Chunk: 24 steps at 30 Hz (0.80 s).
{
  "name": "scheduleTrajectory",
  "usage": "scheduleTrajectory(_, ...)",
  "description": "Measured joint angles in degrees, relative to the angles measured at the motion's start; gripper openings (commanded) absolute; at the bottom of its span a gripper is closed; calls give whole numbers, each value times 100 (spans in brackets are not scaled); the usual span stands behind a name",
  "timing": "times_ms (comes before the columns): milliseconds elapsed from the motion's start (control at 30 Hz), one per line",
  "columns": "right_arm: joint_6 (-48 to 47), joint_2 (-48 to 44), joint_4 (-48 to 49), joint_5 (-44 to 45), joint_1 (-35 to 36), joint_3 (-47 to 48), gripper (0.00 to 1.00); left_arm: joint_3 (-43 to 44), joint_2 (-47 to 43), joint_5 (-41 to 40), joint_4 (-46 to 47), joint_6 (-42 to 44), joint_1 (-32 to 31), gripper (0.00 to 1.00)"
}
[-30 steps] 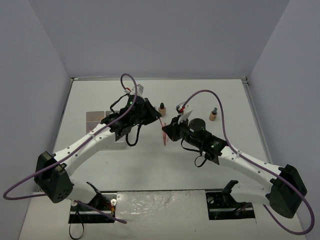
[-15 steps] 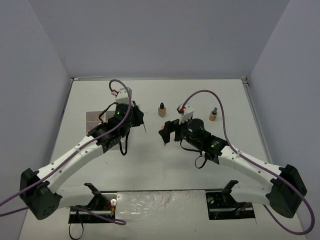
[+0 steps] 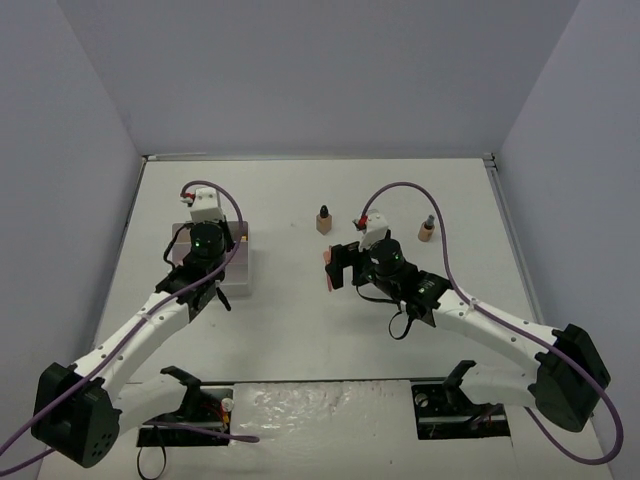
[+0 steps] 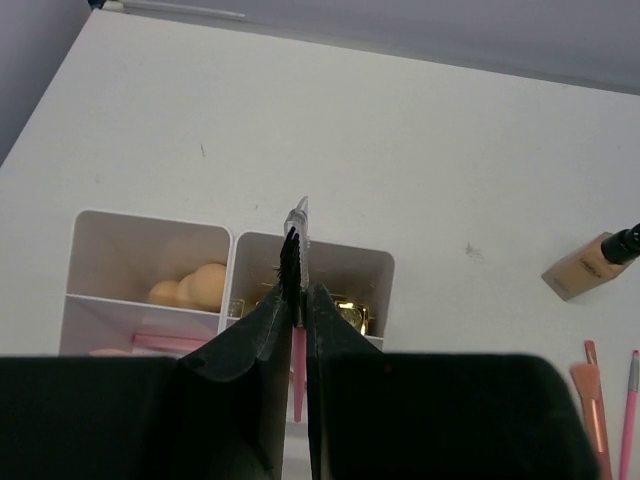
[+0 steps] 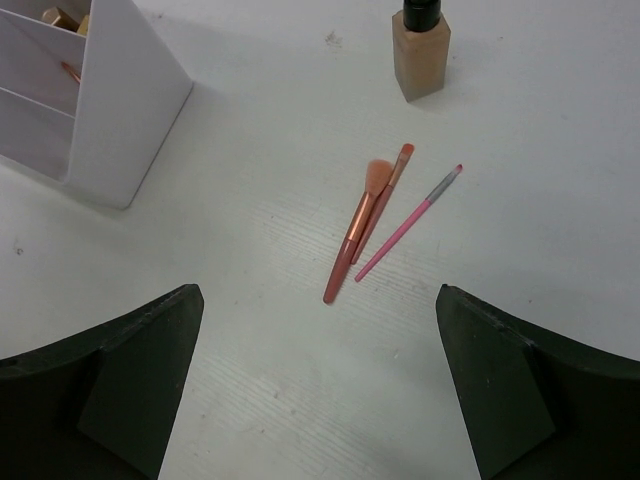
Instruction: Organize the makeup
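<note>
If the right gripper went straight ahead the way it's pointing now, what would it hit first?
Probably the peach makeup brush, lying on the table beside two thinner sticks, centred between the open jaws of the right gripper. Depth is unclear.

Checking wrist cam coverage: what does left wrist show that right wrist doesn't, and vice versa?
Left wrist only: shut left hand pinching a thin pink-handled wand with black bristles above the white compartmented plastic organizer box; peach rounded sponges in one compartment. Right wrist only: open, empty right hand. Both: that organizer box, a tan square bottle with dark cap, loose pink and peach brushes lying on the white table.
</note>
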Motion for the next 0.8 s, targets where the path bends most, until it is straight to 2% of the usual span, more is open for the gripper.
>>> scheduleTrajectory(167,-1,86,-23,1,-4,0,100,-80,218,142,589,263,106,1)
scheduleTrajectory(333,7,229,-23,73,-17,0,100,-329,327,181,1090,296,134,14)
scheduleTrajectory(400,30,332,-25,126,-36,0,100,-482,366,175,1171,275,134,15)
scheduleTrajectory(667,245,920,-107,497,-117,100,96,-680,444,169,1184,119,138,47)
scheduleTrajectory(800,382,1316,-118,736,-118,251,90,-684,247,154,981,16,138,71)
